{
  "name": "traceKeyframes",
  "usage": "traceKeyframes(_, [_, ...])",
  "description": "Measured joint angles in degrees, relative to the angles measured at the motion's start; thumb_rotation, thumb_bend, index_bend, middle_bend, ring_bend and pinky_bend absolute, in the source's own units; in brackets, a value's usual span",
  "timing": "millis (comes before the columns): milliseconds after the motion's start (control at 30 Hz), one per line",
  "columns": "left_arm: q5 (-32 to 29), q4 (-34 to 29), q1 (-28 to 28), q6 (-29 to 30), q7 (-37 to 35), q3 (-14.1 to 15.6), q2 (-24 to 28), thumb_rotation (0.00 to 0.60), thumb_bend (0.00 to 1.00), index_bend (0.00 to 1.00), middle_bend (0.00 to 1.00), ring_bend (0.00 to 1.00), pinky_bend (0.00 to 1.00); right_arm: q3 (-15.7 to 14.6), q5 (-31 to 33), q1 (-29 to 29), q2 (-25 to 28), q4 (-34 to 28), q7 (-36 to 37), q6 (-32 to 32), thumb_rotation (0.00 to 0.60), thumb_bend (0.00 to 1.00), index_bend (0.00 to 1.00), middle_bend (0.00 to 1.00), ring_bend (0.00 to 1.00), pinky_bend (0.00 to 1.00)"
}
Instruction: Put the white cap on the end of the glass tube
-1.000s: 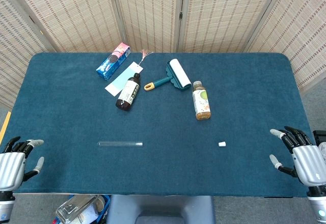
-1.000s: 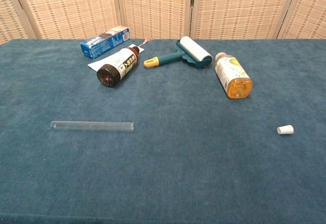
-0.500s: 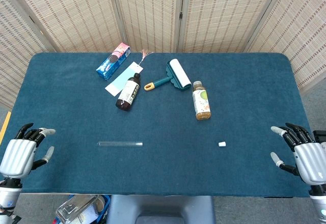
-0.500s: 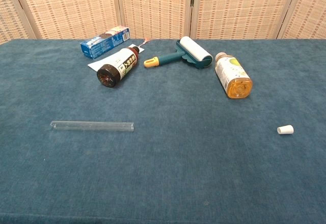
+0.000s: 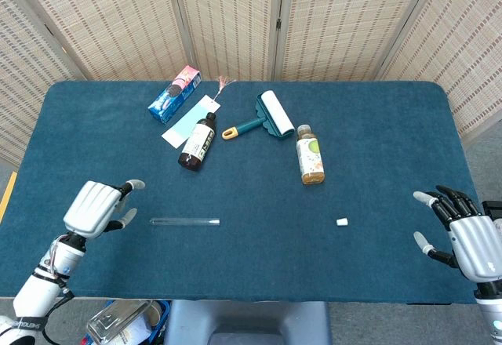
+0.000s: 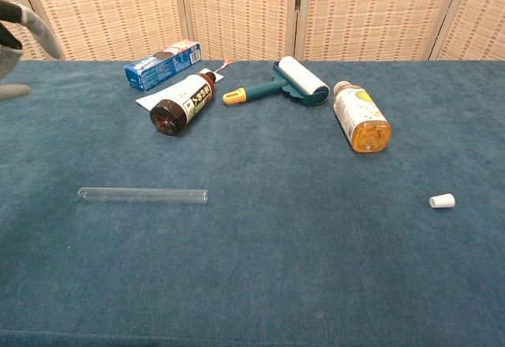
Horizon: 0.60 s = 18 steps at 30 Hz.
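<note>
Head view showed the left hand (image 5: 98,208) over the table's (image 5: 376,125) left part, fingers spread and empty, just left of the tube (image 5: 185,222). Half a second before, it had hung at the table's near-left corner; it had since come inward and toward the tube. In the chest view only its fingertips (image 6: 35,27) poked in at the top left corner, where nothing had shown earlier.

The tube lay flat on the blue cloth, pointing left to right, untouched. Behind it sat a blue box (image 5: 174,93), its printing too small to read, a blue card (image 5: 188,121) and a dark bottle (image 5: 198,141) on its side with a white label I could not make out. Next came a lint roller (image 5: 264,118), then a bottle of amber drink (image 5: 309,154) lying down.

The cap (image 5: 342,222) lay alone, well right of the tube, where it had been before. The right hand (image 5: 463,235) hovered at the table's near-right edge, fingers spread, holding nothing, barely shifted.
</note>
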Motion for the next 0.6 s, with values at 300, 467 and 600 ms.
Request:
traceKeyframes(300, [-11.64,0.12,-8.16,-10.21,5.59,-0.46,-4.15,0.600,0.30,0.33,0.93,0.97,1.00,0.05,-0.01,-0.30,0.23,0.18,0.58,0.60,0.600,0.29,0.21,0.26,0.12,0.17])
traceKeyframes(467, [-15.03,1.38,-10.08,-10.72,8.77,0.48,-8.11,0.600,0.30,0.36,0.97,1.00,1.00,-0.04,0.22,-0.14,0.25,0.53,1.02,0.07,0.600,0.29,0.21,0.26,0.12,0.17])
traceKeyframes(600, [-17.91,2.84,-11.16,-10.22,10.60,1.40,-11.44,0.600,0.30,0.40,0.99,1.00,1.00,-0.14,0.43,0.06,0.22,0.81,1.29,-0.58,0.600,0.29,0.21,0.26,0.12,0.17])
